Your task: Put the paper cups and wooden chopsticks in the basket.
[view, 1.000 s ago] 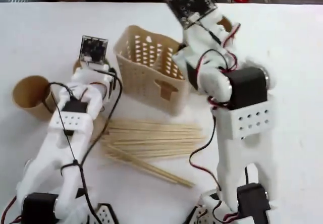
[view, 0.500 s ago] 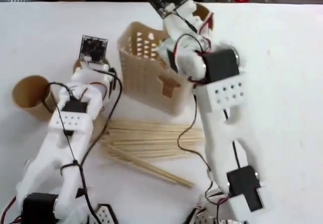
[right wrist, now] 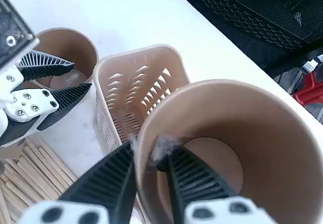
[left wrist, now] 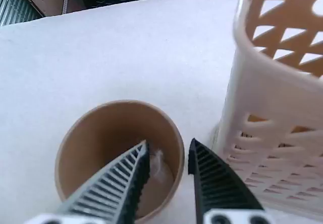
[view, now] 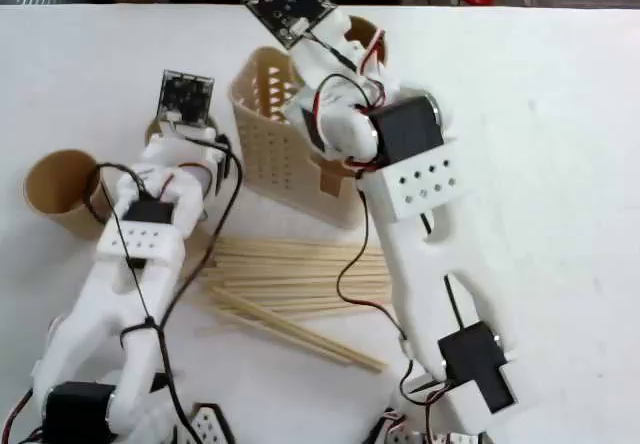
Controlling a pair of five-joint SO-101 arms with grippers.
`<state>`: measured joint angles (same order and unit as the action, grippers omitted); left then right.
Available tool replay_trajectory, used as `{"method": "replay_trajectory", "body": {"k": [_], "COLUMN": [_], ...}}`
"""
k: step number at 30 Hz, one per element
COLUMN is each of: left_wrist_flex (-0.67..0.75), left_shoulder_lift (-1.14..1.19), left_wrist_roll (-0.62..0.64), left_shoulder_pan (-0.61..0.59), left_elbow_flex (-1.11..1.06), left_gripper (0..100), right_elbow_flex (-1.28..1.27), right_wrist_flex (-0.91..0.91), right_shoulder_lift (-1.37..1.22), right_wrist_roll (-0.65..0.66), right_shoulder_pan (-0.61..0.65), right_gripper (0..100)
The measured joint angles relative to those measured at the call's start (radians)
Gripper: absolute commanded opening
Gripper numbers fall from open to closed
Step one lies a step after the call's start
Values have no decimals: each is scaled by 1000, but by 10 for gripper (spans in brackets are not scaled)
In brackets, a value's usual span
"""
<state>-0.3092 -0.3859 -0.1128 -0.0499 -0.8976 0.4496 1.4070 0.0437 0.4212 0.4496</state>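
A loose pile of wooden chopsticks [view: 300, 284] lay on the table [view: 560, 114] closest to its near edge, between the two arms. Most were side by side, and a few were slanted across the near side of the pile. They overlapped too much for an exact count.

There were three paper cups and one basket. None of the cups or chopsticks could be seen inside the basket.

The lone cup [view: 55, 189] stood upright near the table's left edge, apart from both grippers.

Farther in, the left gripper [left wrist: 168, 146] hung over the second cup [left wrist: 91, 148], which stood upright just beside the basket [view: 275, 154] on its left. The gripper's jaws were parted and astride the cup's rim. One finger dipped inside the cup and the other sat outside, between the cup and the basket wall. Neither finger clearly pressed on the cup's wall.

The basket, a pale plastic one with cut-out slots, sat toward the middle of the table, beyond the chopsticks.

Farthest off, the right gripper [right wrist: 150, 153] was clenched on the wall of the held cup [view: 368, 32], with one finger inside and one outside. That cup was near the basket's far right corner, toward the table's far edge, with its mouth turned to the wrist camera.
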Motion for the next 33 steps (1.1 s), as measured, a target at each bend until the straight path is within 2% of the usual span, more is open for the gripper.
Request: {"method": "replay_trajectory", "body": {"k": [10, 19, 29, 33], "left_wrist_flex": [0, 0, 0, 0], "left_shoulder_lift": [0, 0, 0, 0], "left_wrist_roll": [0, 0, 0, 0], "left_shoulder_pan": [0, 0, 0, 0], "left_elbow_flex": [0, 0, 0, 0], "left_gripper": [146, 146, 146, 146], "right_elbow_flex": [0, 0, 6, 6], "right_wrist_flex": [2, 2, 2, 2], "right_shoulder_lift": [25, 15, -29, -31], "right_wrist_roll": [-3, -64, -28, -18], "right_shoulder_pan": [18, 21, -124, -135], "right_gripper": [17, 17, 17, 17]}}
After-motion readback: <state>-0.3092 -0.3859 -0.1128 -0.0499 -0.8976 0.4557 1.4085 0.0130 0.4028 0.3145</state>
